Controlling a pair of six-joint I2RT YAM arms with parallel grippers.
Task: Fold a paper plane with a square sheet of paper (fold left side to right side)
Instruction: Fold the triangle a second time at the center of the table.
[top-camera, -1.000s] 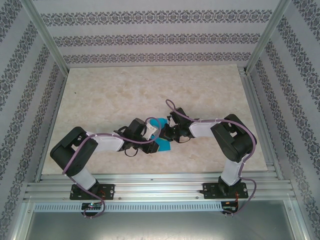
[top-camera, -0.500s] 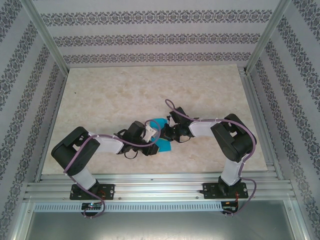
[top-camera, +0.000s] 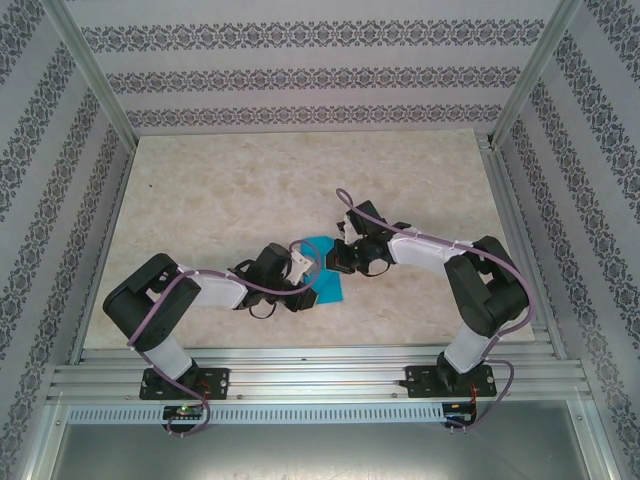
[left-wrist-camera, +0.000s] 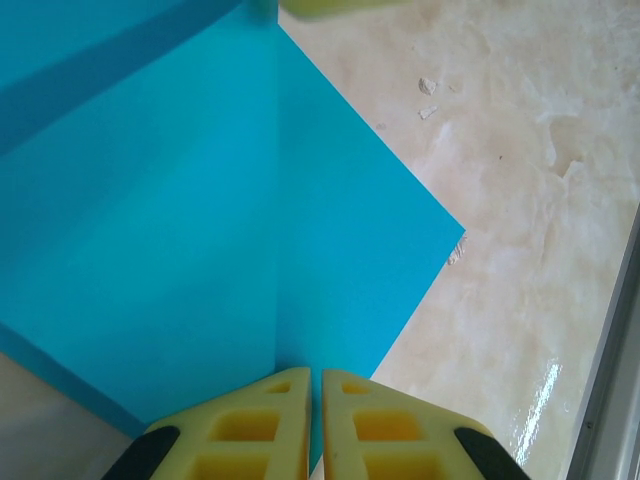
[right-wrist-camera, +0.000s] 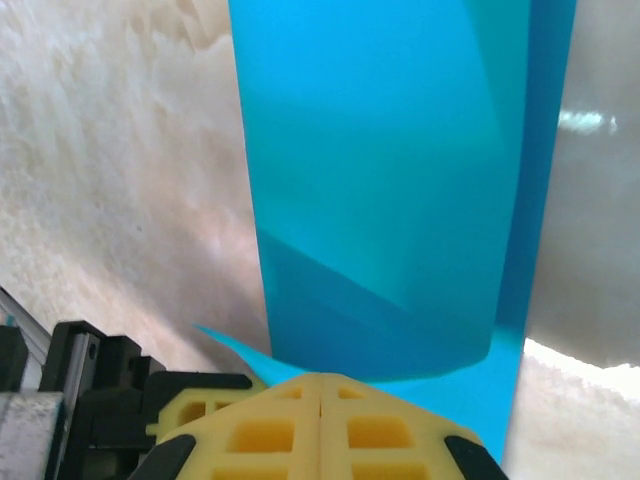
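Seen from above, most of the sheet is hidden under the two wrists. A blue patch shows on the near side and a smaller one farther back, so its outline cannot be made out there. It lies on the table at mid-width, between the grippers, and what shows of it runs far to near. In the left wrist view a straight crease leads away from the fingers. One corner points right, towards an aluminium rail, and the sheet is cropped at top and left. The left gripper is closed on the sheet's nearest corner. A blurred yellow shape sits at the top edge. The right gripper has its fingers pressed together at the sheet's edge. They cover that edge, so a pinch cannot be told. Patterned walls ring the table.
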